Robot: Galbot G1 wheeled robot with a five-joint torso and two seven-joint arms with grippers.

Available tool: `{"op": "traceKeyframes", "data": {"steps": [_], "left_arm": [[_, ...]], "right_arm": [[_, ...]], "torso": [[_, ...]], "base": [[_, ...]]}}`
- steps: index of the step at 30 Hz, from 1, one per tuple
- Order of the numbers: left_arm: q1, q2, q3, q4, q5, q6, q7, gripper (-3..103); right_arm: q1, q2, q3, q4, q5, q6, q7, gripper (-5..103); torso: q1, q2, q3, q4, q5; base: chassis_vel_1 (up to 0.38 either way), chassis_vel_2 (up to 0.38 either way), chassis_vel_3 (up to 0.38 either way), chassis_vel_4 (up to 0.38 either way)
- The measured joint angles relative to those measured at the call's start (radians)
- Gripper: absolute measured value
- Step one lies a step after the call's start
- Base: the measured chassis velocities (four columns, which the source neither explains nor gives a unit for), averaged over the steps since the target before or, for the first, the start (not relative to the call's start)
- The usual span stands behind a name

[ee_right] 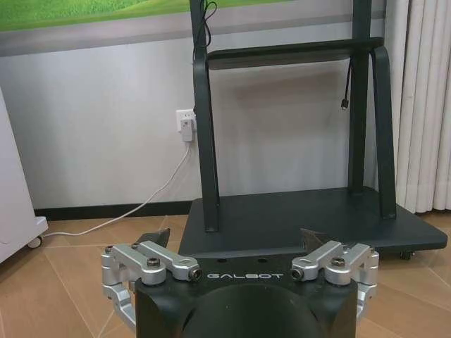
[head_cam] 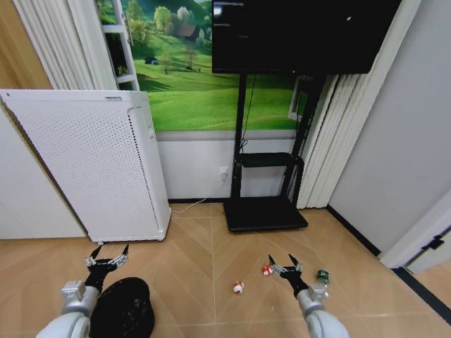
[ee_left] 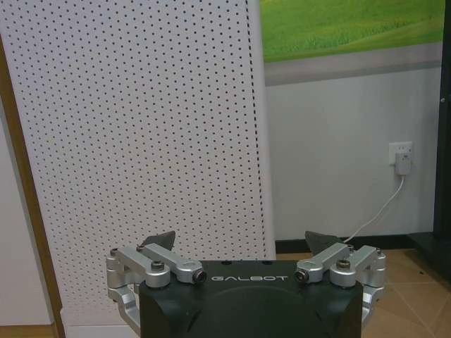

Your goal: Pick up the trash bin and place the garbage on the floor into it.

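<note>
Trash bin (head_cam: 121, 308) on floor (head_cam: 204, 246), at four o'clock just beside left gripper (head_cam: 107, 258), the nearer arm. Garbage (head_cam: 238, 286) near right gripper (head_cam: 285, 265), scraps at nine. Both spread wide, empty.

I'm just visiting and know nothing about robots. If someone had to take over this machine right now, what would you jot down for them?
Left gripper: open, holding nothing, hovering just past the far rim of the trash bin.
Right gripper: open, holding nothing, above the floor among the garbage.
Trash bin: black, at the robot's lower left, beside the left arm.
Garbage: red-and-white scrap in the middle, a second scrap right by the right gripper, green bottle further right.
Done: nothing picked up yet.
Left: grab the bin, then put all three items into it.
</note>
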Motion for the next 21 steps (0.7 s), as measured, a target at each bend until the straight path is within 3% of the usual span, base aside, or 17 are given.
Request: {"op": "traceKeyframes", "data": {"steps": [21], "left_arm": [[-0.001,-0.006,0.004,0.01,0.008,0.0,0.0,100]], "right_arm": [[0.001,-0.004,0.001,-0.008,0.005,0.004,0.0,100]], "torso": [[-0.022,-0.08,-0.058,0.0,0.0]], "base": [[0.0,0.0,0.0,0.0]]}}
